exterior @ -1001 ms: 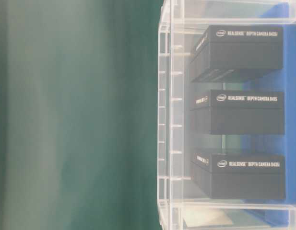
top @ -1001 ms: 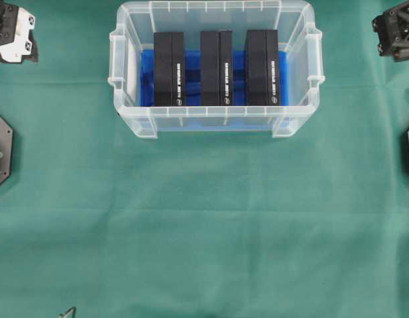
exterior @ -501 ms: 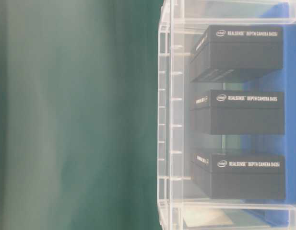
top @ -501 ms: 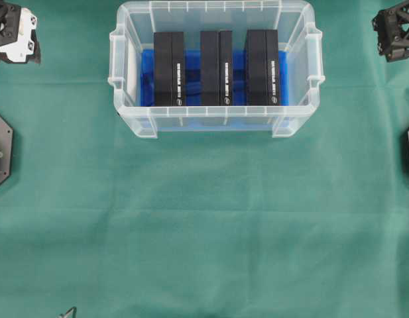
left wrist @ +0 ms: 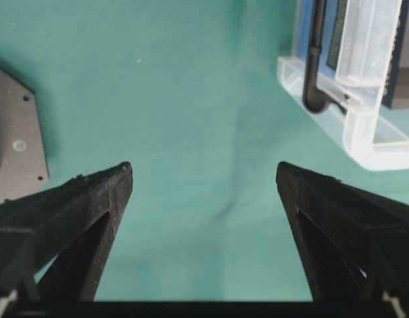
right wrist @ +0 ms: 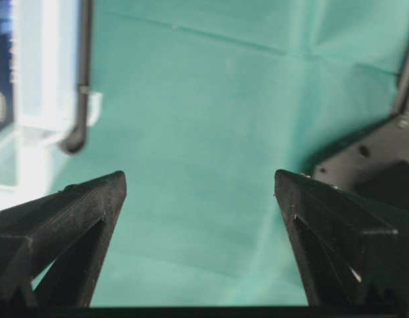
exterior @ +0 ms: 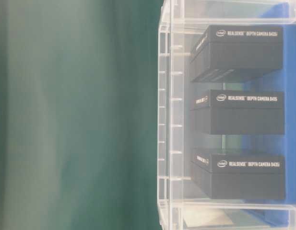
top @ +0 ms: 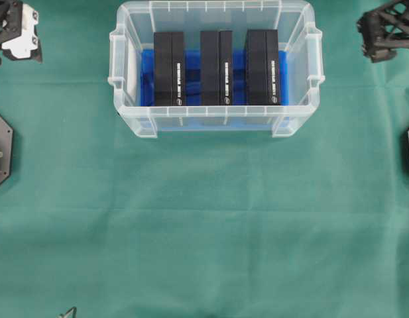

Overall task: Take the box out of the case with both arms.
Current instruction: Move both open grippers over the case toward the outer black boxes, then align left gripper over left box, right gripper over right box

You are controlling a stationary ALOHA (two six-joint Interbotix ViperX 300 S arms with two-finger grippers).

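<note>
Flanking case [top: 215, 122] well apart: left claw [left wrist: 203, 173] wide; right claw [right wrist: 199, 179] wide; green cloth [top: 204, 225] between.

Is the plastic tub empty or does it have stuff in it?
Not empty. The tub holds three black boxes standing side by side on a blue liner.

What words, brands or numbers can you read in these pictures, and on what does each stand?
"intel REALSENSE DEPTH CAMERA D435i": top box.
"intel REALSENSE DEPTH CAMERA D415": middle box.
"intel REALSENSE DEPTH CAMERA D435i": bottom box.
Print on the boxes' short ends, and in the overhead view: too small to read.
</note>
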